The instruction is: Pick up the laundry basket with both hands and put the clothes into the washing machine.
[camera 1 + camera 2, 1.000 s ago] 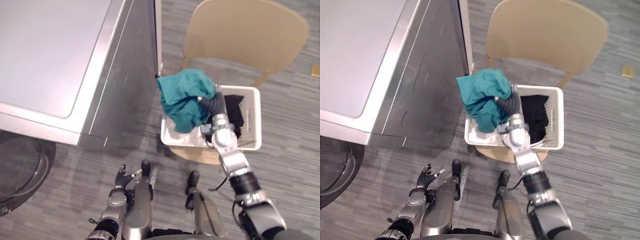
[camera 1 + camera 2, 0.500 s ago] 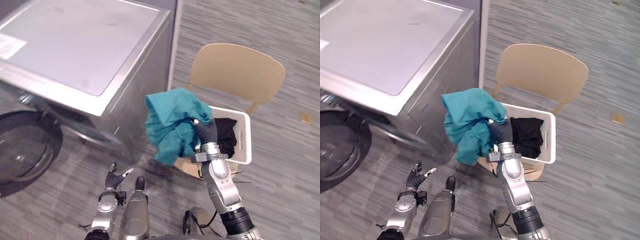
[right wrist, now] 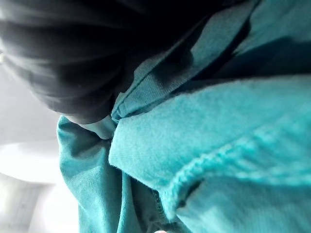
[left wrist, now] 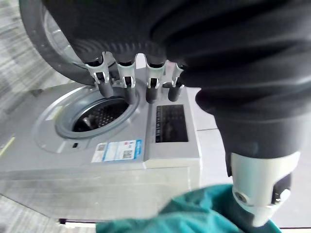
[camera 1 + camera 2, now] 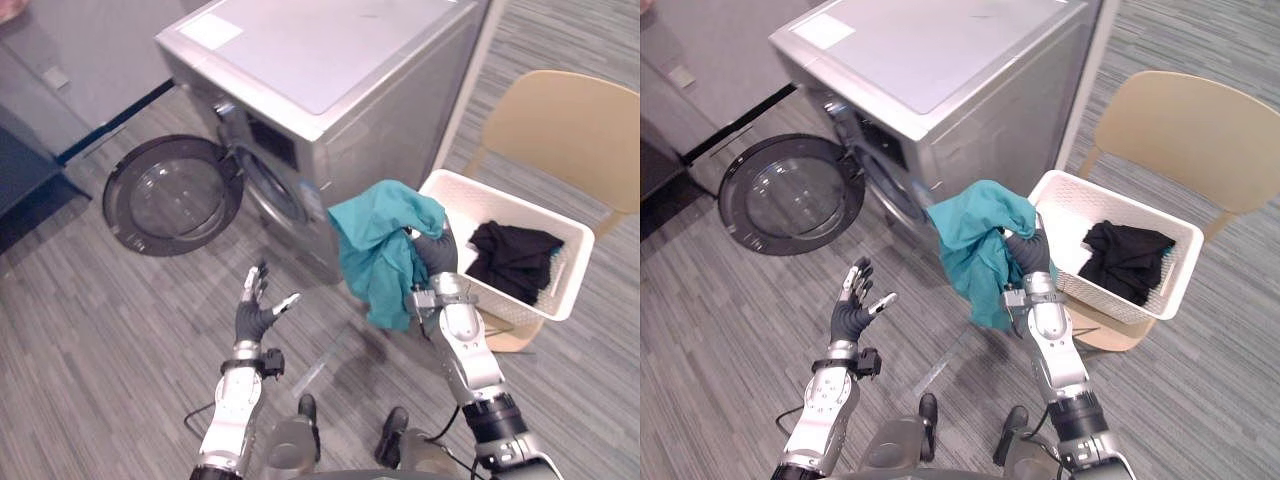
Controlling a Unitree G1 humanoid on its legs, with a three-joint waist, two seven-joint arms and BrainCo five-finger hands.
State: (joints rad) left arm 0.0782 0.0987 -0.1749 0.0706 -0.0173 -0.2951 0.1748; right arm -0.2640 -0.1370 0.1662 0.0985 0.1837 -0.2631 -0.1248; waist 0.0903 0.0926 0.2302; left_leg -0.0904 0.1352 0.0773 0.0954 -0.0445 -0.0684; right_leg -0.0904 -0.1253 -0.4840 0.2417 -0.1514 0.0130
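Observation:
My right hand (image 5: 436,258) is shut on a teal garment (image 5: 380,245), held up in the air between the white laundry basket (image 5: 447,195) and the silver washing machine (image 5: 330,60). The cloth (image 3: 209,141) hangs down from my fingers. A black garment (image 5: 512,259) lies in the basket, which rests on a tan chair (image 5: 575,125). The washer's round door (image 5: 170,195) stands swung open at the left, and the drum opening (image 4: 99,115) faces my left hand (image 5: 256,312), which is open with fingers spread above the floor.
Grey striped carpet lies all around. A dark cabinet edge (image 5: 25,190) sits at the far left, past the open door. The chair's backrest rises behind the basket at the right.
The camera has swung left, so the washer's front and open door have come into view. My right hand has carried the teal garment away from the basket. My left hand has lifted.

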